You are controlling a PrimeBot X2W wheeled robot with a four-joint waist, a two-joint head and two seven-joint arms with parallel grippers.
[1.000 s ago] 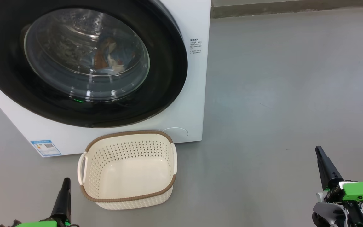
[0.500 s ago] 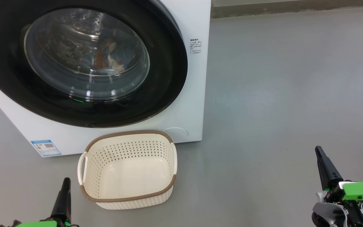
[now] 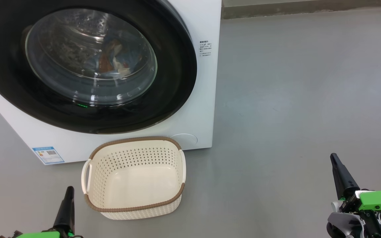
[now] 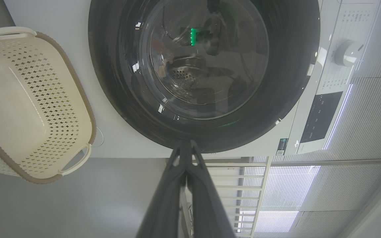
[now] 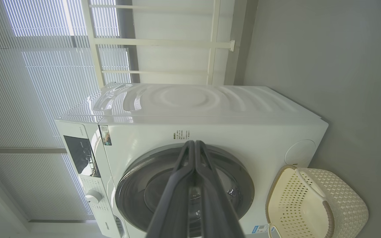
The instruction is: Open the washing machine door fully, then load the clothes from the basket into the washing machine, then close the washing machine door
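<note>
Inside, the clothes [image 3: 114,61] lie in the drum of the washing machine [image 3: 203,99] behind the shut washing machine door [image 3: 177,82]; the basket [image 3: 134,158], bare-bottomed, stands on the floor [image 3: 293,99] just before the machine's front. Print on the blue label [image 3: 47,155] at the front's lower left corner is too small to read. The left gripper [image 3: 69,190] and right gripper [image 3: 334,158] are clenched, holding nothing.

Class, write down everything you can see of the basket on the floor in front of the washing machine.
The basket is a small, rounded-rectangular tub of cream plastic with perforated walls, a plain bottom, a brown woven-look rim and a loop handle at each end. It stands upright and empty on the grey floor, just before the washing machine. Whether its back rim touches the machine cannot be told. Nothing else touches it.
</note>
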